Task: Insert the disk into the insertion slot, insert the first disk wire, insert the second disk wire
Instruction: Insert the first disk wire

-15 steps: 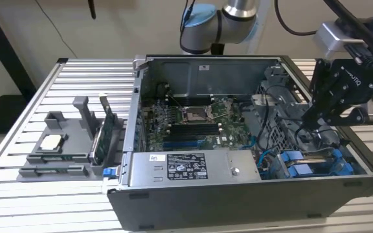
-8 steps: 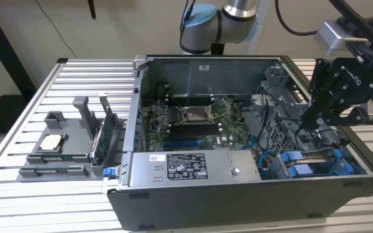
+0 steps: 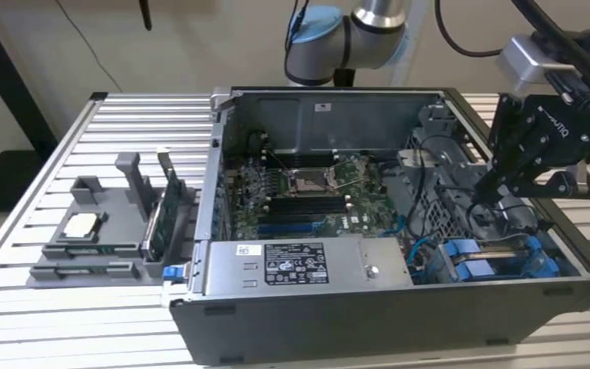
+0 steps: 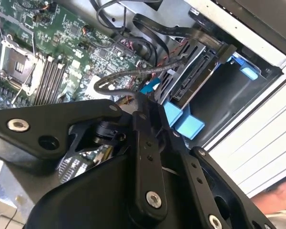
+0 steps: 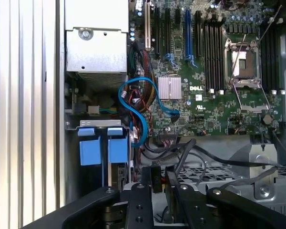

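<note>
Above the open computer case (image 3: 377,323), the hand (image 3: 485,196) hangs with its fingers nearly closed. Just below the hand, the disk (image 4: 193,78) sits in the slot (image 4: 248,102), with blue clips (image 3: 469,257) at the mouth.

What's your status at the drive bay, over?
Copy: gripper above the case, beside the insertion slot. The disk sits in it, blue tabs at the mouth. Loose black cables crowd the gripper.
</note>
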`<state>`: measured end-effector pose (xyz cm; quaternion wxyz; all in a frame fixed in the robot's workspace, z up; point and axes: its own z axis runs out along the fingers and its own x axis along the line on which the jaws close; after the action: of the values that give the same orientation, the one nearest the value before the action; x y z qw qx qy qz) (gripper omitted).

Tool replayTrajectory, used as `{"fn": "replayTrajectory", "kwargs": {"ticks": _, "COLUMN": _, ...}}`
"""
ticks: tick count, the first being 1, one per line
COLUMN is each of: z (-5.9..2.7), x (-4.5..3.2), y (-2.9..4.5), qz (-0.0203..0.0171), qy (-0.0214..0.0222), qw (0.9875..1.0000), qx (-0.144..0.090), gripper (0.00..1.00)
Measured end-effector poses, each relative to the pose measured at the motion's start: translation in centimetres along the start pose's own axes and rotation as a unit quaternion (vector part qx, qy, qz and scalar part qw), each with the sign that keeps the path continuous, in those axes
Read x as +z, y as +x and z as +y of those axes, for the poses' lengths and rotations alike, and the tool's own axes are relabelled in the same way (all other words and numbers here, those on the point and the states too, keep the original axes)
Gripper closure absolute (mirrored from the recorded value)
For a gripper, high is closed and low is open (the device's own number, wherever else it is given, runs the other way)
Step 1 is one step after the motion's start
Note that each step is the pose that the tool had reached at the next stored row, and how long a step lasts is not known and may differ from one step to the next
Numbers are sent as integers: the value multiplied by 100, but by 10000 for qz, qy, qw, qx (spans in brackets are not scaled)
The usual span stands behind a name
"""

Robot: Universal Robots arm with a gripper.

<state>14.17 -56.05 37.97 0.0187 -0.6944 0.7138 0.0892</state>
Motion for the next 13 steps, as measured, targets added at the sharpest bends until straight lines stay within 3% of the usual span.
{"fn": "replayTrajectory", "kwargs": {"ticks": 2, "z": 0, "x": 0, "y": 0, "qz": -1, "qy": 0, "qw": 10000, "qx": 0, "gripper": 81}}
{"fn": "replayTrajectory", "kwargs": {"ticks": 13, "z": 0, "x": 3, "y": 1, "qz": -1, "qy": 1, "qw": 10000, "qx": 0, "gripper": 81}}
